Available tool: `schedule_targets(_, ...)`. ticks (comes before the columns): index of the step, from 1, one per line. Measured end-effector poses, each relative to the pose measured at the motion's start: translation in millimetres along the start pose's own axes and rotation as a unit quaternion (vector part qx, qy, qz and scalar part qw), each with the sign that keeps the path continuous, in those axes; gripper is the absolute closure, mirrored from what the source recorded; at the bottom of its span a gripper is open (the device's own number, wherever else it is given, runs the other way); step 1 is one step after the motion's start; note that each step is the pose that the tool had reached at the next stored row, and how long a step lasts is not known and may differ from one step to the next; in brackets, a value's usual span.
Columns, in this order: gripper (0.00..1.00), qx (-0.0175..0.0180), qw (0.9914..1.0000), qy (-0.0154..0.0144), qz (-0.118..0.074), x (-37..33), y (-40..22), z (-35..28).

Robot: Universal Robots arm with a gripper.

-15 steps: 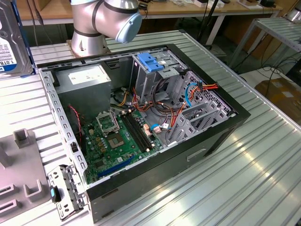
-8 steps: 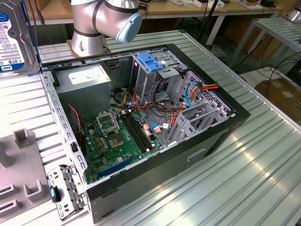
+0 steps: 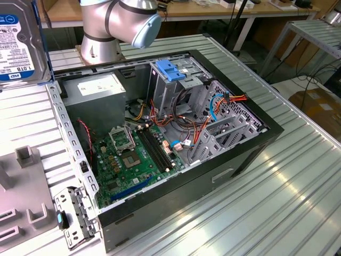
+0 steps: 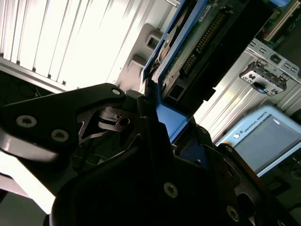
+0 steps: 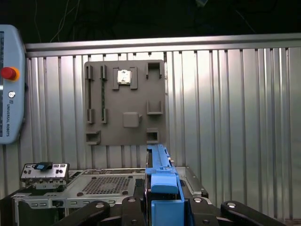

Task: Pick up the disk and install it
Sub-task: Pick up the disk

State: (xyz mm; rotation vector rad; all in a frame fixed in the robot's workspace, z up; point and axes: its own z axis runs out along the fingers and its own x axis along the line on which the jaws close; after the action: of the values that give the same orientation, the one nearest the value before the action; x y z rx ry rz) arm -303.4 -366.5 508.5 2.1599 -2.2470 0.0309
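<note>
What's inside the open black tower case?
Green motherboard, grey power-supply box, silver drive cage topped by a blue plastic bracket, coloured cables. Cage hides what's beneath it. The white-labelled hard drive is outside.

There's the disk [image 3: 18,42], its white-and-blue label [image 3: 10,58] carrying fine black print, bright blue side rails [image 5: 162,183] on what looks like a dark body, the black gripper [image 5: 163,207], a green motherboard [image 3: 128,160], a flat grey fixture plate [image 5: 124,101] and the ribbed silver table [image 3: 298,176].

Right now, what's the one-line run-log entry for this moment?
gripper: shut on disk | disk: lifted, exterior view's left of open case | install: not yet done
</note>
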Motion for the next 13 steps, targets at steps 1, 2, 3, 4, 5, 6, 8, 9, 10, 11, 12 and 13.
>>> schedule_targets(1,0.63,0.0,1.0,0.0,0.0,0.0,-1.1,0.0)
schedule_targets(2,0.63,0.0,1.0,0.0,0.0,-0.1,-3.0,0.0)
schedule_targets(3,0.63,0.0,1.0,0.0,0.0,-0.2,-4.9,0.0)
schedule_targets(4,0.63,0.0,1.0,0.0,0.0,-0.2,-6.0,0.0)
schedule_targets(5,0.63,0.0,1.0,0.0,0.0,-0.3,-8.3,0.0)
schedule_targets(6,0.63,0.0,1.0,0.0,0.0,-0.4,-9.6,0.0)
schedule_targets(8,0.63,0.0,1.0,0.0,0.0,-0.5,-11.9,0.0)
schedule_targets(9,0.63,0.0,1.0,0.0,0.0,-0.5,-13.2,0.0)
schedule_targets(10,0.63,0.0,1.0,0.0,0.0,-0.6,-14.9,-0.1)
schedule_targets(11,0.63,0.0,1.0,0.0,0.0,-0.6,-15.9,0.0)
schedule_targets(12,0.63,0.0,1.0,0.0,0.0,-0.7,-17.7,-0.1)
schedule_targets(13,0.63,0.0,1.0,0.0,0.0,-0.7,-18.6,0.0)
